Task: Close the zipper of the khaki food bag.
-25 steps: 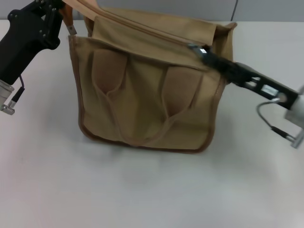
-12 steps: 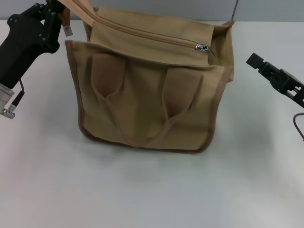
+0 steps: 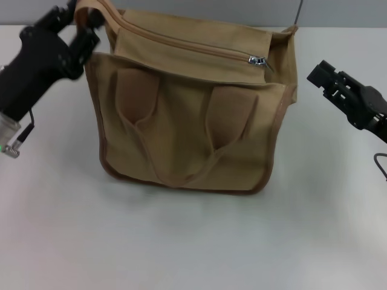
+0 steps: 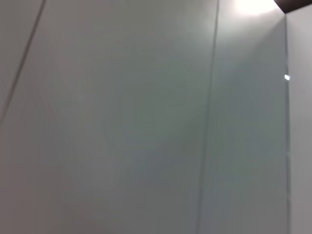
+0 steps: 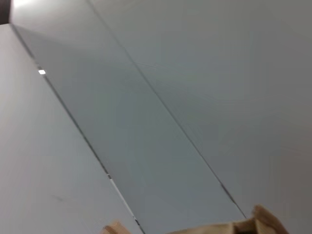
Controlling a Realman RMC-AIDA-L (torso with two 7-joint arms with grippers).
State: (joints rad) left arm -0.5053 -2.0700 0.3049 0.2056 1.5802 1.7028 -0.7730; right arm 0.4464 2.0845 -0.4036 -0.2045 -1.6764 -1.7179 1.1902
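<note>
Khaki food bag (image 3: 187, 115) stands upright toward the far edge of the white counter (image 3: 193, 241), its broad face with the two looped handles (image 3: 181, 133) turned to the front. Since half a second ago the left gripper (image 3: 75, 30) has let the strap tab go; its fingers now slightly parted beside the bag's far-left top corner. The right gripper (image 3: 320, 74) has let go of the zipper pull and moved away, hanging apart from the bag's right side, fingers narrowly parted, holding nothing. The zipper (image 3: 187, 45) runs left to right along the top panel, its silver pull tab (image 3: 258, 60) at the right end.
</note>
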